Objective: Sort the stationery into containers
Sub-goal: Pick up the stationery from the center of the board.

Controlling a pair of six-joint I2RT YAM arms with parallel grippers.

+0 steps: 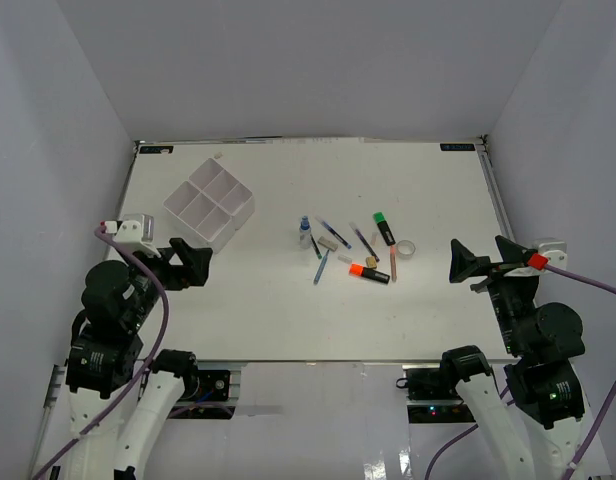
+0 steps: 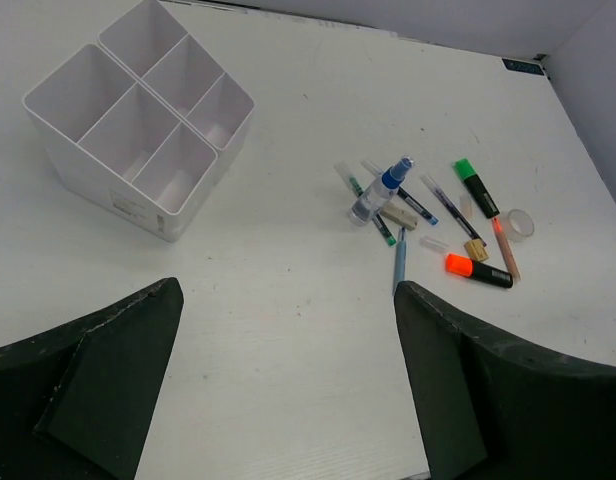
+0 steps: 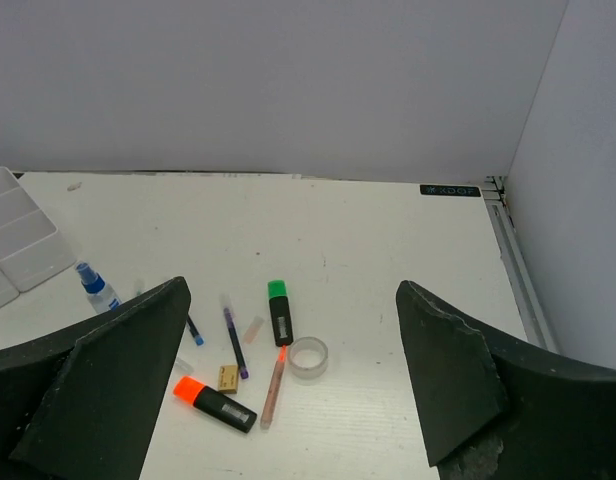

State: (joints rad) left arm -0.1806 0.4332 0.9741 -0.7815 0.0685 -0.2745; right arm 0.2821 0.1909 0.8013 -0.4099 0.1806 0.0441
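At the near left corner of the white counter (image 1: 288,320), the left pincer (image 1: 188,264) hangs above the surface with its two black fingers spread wide, gripping nothing. Just beyond it, toward the far left, stands the white plastic tray (image 2: 108,190), a square box split by inner walls into compartments, set cornerwise to the counter's edges.

At the near right corner, the right pincer (image 1: 483,262) hangs in the same way, its fingers parted wide and closed on nothing.

Between the two arms, around the middle of the counter and well apart from the tray, the stationery lies in one loose cluster. On the side nearest the tray is the blue-capped white bottle (image 2: 380,190), and a light blue pen (image 2: 399,262) lies on the counter just on its near side. Two thin dark blue pens (image 2: 451,209) lie slanted in the middle of the group, with a pale beige eraser (image 2: 398,217) close to the bottle and a small tan eraser (image 2: 476,250) further right. The green-capped black highlighter (image 3: 279,315) lies at the far side of the cluster. The clear tape ring (image 3: 309,358) lies flat at the right end, nearest the right pincer, with the pink pen (image 3: 273,385) just beside it. The orange-capped black highlighter (image 3: 213,398) lies at the near edge of the group, close to the pink pen's lower end.
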